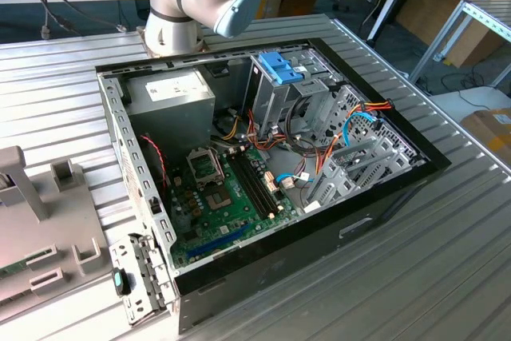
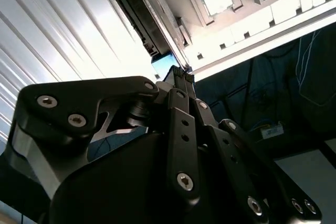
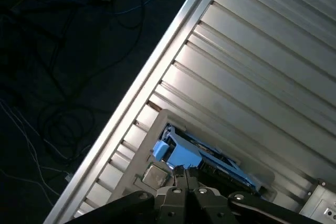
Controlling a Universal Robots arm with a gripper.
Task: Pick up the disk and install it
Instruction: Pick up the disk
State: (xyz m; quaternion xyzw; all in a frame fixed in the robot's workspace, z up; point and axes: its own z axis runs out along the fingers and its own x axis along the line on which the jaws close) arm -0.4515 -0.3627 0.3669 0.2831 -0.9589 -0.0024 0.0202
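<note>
The disk point(image 3: 181, 153) is a dark flat drive in a bright blue carrier. It rests in a slot of a grey holder point(image 3: 152, 178) on the ribbed metal table. In the second wrist view the disk point(image 2: 160, 69) shows as a blue patch just past my fingertips. My gripper point(image 3: 181, 171) hangs right over it with its black fingers drawn together to a point, and nothing is visibly clamped between them. In the second wrist view the gripper point(image 2: 181, 72) ends at the disk's edge; I cannot tell whether it touches.
The open computer case point(image 1: 383, 197) lies on the ribbed table point(image 1: 447, 277), with a blue-topped drive cage point(image 1: 279, 69) at its back. A grey parts fixture point(image 1: 48, 237) sits at the exterior view's left. The table edge point(image 3: 157, 72) borders a dark floor with cables.
</note>
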